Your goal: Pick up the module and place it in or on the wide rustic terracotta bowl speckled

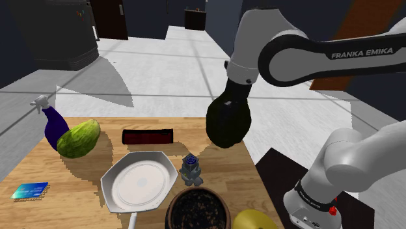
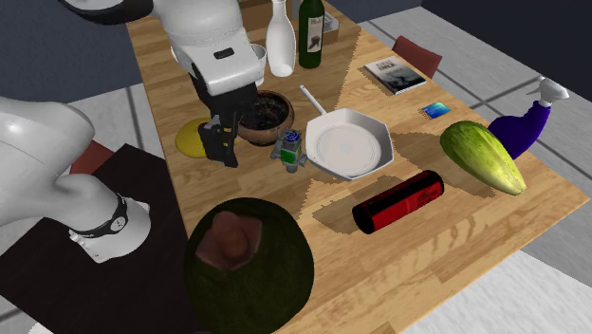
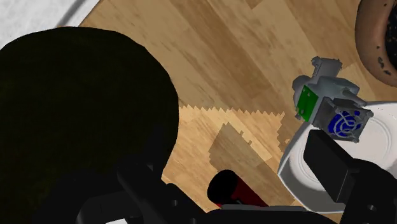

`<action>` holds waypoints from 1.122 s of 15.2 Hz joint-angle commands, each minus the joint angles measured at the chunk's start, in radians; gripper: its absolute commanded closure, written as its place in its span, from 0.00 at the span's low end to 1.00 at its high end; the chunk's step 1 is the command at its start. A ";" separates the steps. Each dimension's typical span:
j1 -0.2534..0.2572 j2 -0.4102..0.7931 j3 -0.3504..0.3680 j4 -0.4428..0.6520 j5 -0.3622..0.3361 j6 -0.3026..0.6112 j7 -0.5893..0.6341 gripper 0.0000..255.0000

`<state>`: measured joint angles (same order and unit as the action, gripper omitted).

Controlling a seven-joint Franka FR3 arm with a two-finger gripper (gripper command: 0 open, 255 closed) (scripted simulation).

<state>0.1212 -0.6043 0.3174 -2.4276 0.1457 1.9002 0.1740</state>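
The module point(image 1: 190, 168) point(image 2: 290, 150) point(image 3: 327, 102) is a small grey block with a blue fan and a green board. It stands on the wooden table between the dark speckled terracotta bowl point(image 1: 198, 209) point(image 2: 266, 114) point(image 3: 382, 32) and a white pan. My black gripper point(image 2: 226, 152) point(image 3: 238, 181) hangs above the table's edge beside the bowl. It is open and holds nothing. In the wrist view the module lies beyond the one finger point(image 3: 331, 159), outside the gap. In the shoulder view a dark green melon point(image 1: 228, 120) overlaps the hand.
The white six-sided pan point(image 1: 140, 182) point(image 2: 351, 144) lies beside the module. A red and black cylinder point(image 1: 148, 136) point(image 2: 398, 201), a green gourd point(image 1: 78, 138), a blue spray bottle point(image 1: 52, 123), a card point(image 1: 29, 190) and a yellow fruit point(image 2: 190, 140) share the table. Two bottles point(image 2: 278, 38) stand behind the bowl.
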 commanded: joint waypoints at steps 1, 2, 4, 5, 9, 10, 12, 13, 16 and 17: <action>0.012 0.043 0.044 0.002 0.012 0.036 0.041 0.00; 0.016 0.066 0.065 0.006 0.015 0.052 0.060 0.00; 0.024 0.116 0.108 0.017 0.019 0.084 0.101 0.00; 0.026 0.143 0.130 0.024 0.019 0.100 0.122 0.00; 0.033 0.260 0.217 0.063 0.004 0.162 0.212 0.00; 0.034 0.292 0.238 0.076 -0.005 0.177 0.236 0.00; 0.035 0.361 0.280 0.104 -0.030 0.205 0.289 0.00; 0.034 0.367 0.282 0.095 -0.033 0.220 0.292 0.00; 0.032 0.389 0.289 0.071 -0.043 0.263 0.300 0.00; 0.031 0.396 0.292 0.063 -0.046 0.277 0.303 0.00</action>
<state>0.1531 -0.2141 0.6071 -2.3556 0.1022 2.1627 0.4751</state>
